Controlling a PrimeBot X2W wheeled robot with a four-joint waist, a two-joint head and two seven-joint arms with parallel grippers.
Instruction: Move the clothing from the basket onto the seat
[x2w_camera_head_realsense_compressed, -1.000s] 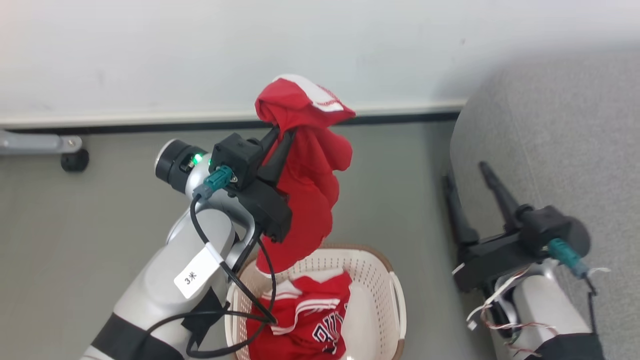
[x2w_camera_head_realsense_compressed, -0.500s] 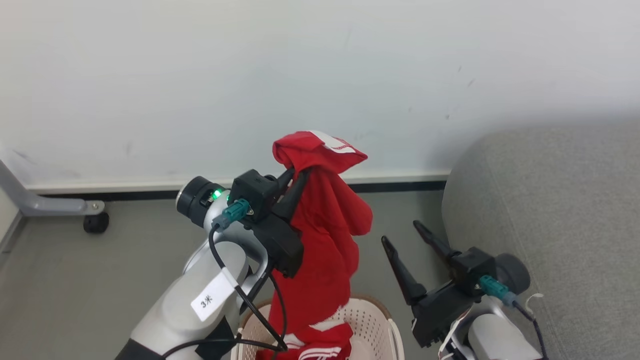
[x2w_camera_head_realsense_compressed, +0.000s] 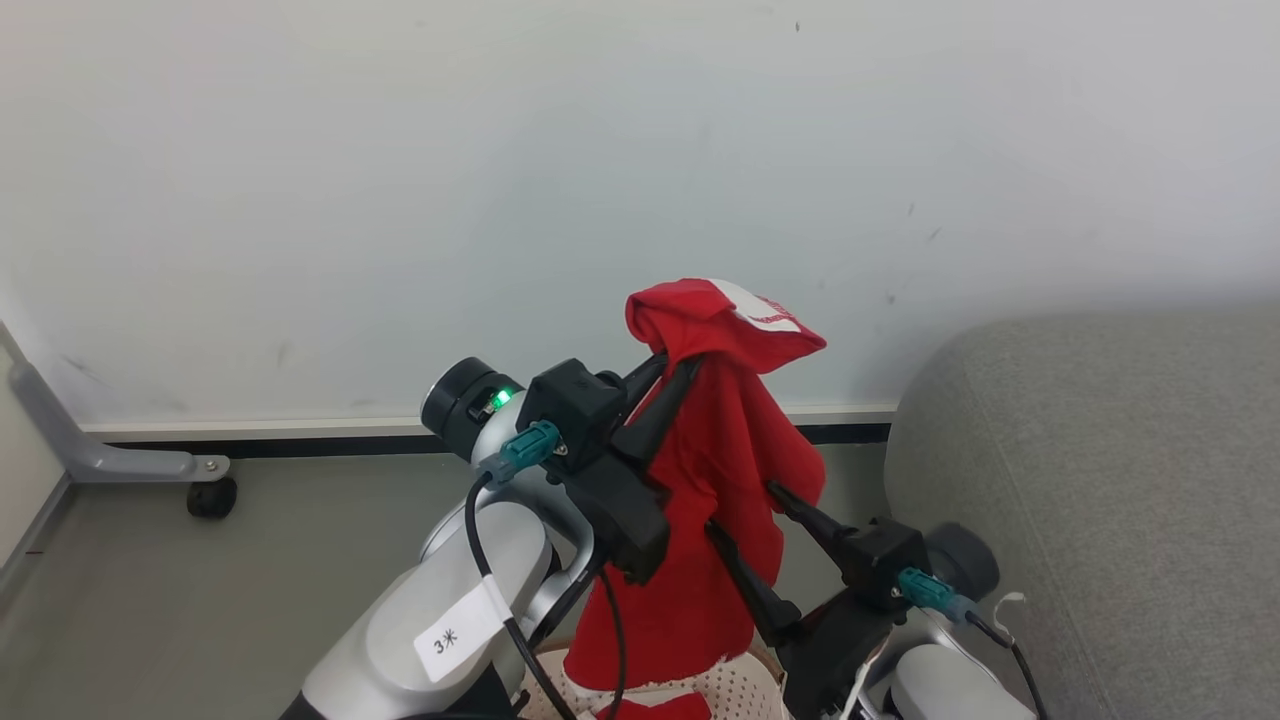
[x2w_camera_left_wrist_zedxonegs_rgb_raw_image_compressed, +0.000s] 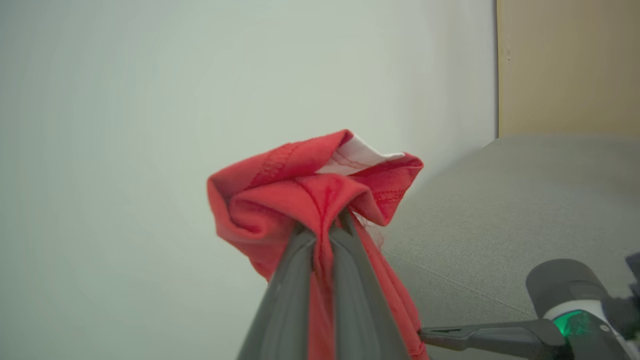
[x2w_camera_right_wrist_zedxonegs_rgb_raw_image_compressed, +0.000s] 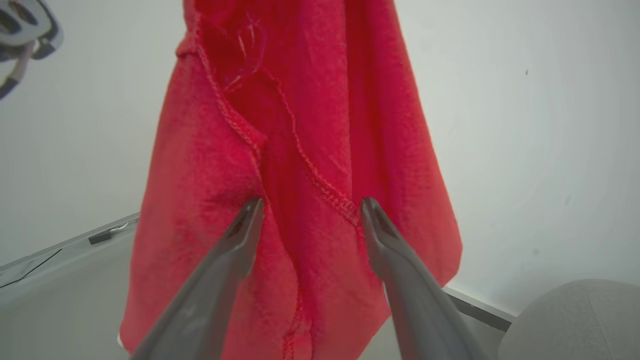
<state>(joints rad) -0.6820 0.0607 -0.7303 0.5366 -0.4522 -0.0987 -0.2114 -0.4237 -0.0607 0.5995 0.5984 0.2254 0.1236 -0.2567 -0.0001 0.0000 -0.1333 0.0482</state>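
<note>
the sofa (x2w_camera_head_realsense_compressed: 1100, 480) is the big grey lump off to the right of both grippers, just past the right one. that's the way everything has to go.

the garment (x2w_camera_head_realsense_compressed: 720, 560) i'm carrying hangs straight down from the left jaws, long axis vertical. the bunched end flops over above the fingertips with a bit of white trim showing, and the tail drops toward the basket (x2w_camera_head_realsense_compressed: 735, 690) below. the lower hem looks about level with the basket rim, can't tell if it touches. a scrap of red under it is the other garment (x2w_camera_head_realsense_compressed: 665, 708) sitting in the basket, so i'd call the job under halfway.

left gripper (x2w_camera_head_realsense_compressed: 665, 375) is pinched tight on the garment. in the left wrist view the fabric is squeezed flat between the two fingers.

right gripper (x2w_camera_head_realsense_compressed: 741, 506) is spread wide with the hanging cloth dead ahead of it. in the right wrist view both tips are right up against the fabric with a seam running between them. can't tell if they press it or just graze it.

the bit that matters: the garment sits between the two grippers, with the sofa beyond the right one. my guess is i either close the right on the mid section to stop it swinging, or swing the left arm rightward over the cushion. the risk is the tail dragging on the sofa edge or snagging on the open right fingers.
</note>
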